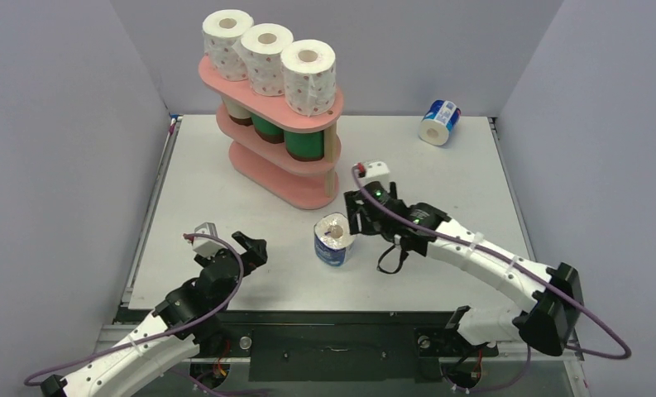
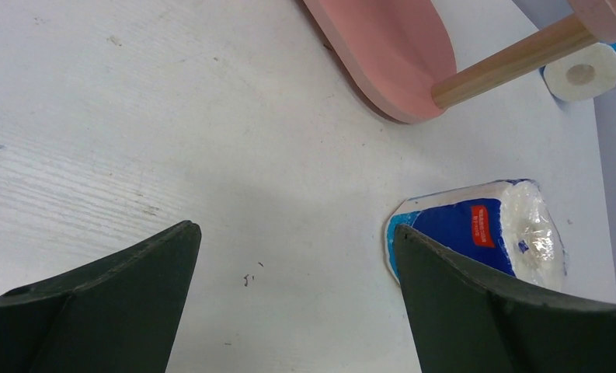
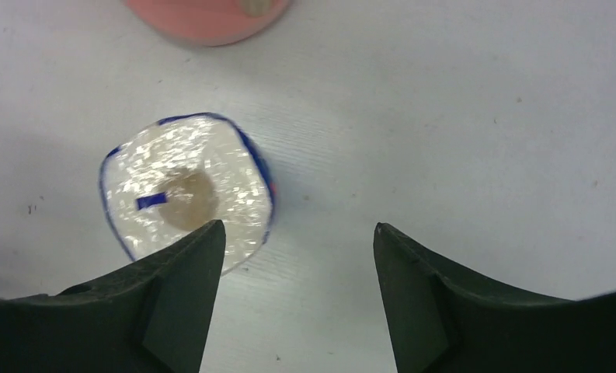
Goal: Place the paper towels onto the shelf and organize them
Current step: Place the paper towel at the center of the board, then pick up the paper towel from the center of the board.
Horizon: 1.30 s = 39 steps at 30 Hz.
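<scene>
- The shelf (image 1: 287, 184) stands on the table (image 1: 457, 190) toward 11 o'clock. 12 o'clock is taken here as the side far from the arm bases in the top view.
- On its top board three white rolls with red dots (image 1: 266, 56) are set upright in one row, close together.
- On the middle board a cream roll (image 1: 237, 109) is seen at the far end. Two green-wrapped rolls (image 1: 303, 143) are placed beside it toward the near end.
- An upright blue-white roll (image 1: 333, 241) is found on the table at 6 o'clock from the near end of the shelf, near it but apart. Its top is covered with shiny crumpled wrapper.
- A second blue-white roll (image 1: 439, 121) is laid on its side at 1 o'clock, close to the back wall and well apart from the shelf.
- The right gripper (image 1: 362, 217) is held at about 2 o'clock from the upright blue-white roll, just beside it. Its jaws are spread and nothing is held between them. In the right wrist view one finger (image 3: 180, 295) is seen over the rim of this roll; whether it touches cannot be told.
- The left gripper (image 1: 252, 246) is placed at 9 o'clock from the same roll, near but apart. Its jaws are spread too, and only bare table is seen between them.
</scene>
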{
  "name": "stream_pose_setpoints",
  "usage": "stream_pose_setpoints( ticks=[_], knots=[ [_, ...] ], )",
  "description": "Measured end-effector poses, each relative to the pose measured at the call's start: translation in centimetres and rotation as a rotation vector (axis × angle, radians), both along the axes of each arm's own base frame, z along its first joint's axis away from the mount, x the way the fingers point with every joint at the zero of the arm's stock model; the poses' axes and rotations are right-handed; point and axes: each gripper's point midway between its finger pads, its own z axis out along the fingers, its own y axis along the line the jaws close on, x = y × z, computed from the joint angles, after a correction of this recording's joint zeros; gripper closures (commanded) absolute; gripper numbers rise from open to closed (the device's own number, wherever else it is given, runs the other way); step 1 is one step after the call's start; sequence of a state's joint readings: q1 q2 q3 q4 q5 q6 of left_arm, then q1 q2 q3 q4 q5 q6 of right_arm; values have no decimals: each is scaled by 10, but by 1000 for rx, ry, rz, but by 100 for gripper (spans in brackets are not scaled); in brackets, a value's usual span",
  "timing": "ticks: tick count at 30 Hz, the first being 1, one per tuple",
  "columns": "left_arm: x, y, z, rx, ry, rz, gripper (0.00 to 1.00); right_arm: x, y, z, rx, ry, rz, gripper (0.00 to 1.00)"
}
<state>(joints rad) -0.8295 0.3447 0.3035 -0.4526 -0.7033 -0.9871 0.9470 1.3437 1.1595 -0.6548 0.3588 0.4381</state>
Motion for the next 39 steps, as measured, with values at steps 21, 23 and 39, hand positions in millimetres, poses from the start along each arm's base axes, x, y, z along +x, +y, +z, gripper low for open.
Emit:
stream_pose_setpoints(
  ticks=[21, 23, 39],
  knots=[
    [-2, -5, -1, -31, 9, -13, 5, 10, -1, -59, 296, 215, -121, 34],
    [-2, -5, -3, -31, 13, -15, 5, 9, 0, -64, 285, 228, -119, 35],
    [-6, -7, -20, -12, 57, -33, 5, 8, 26, -80, 258, 264, -74, 70]
  ],
)
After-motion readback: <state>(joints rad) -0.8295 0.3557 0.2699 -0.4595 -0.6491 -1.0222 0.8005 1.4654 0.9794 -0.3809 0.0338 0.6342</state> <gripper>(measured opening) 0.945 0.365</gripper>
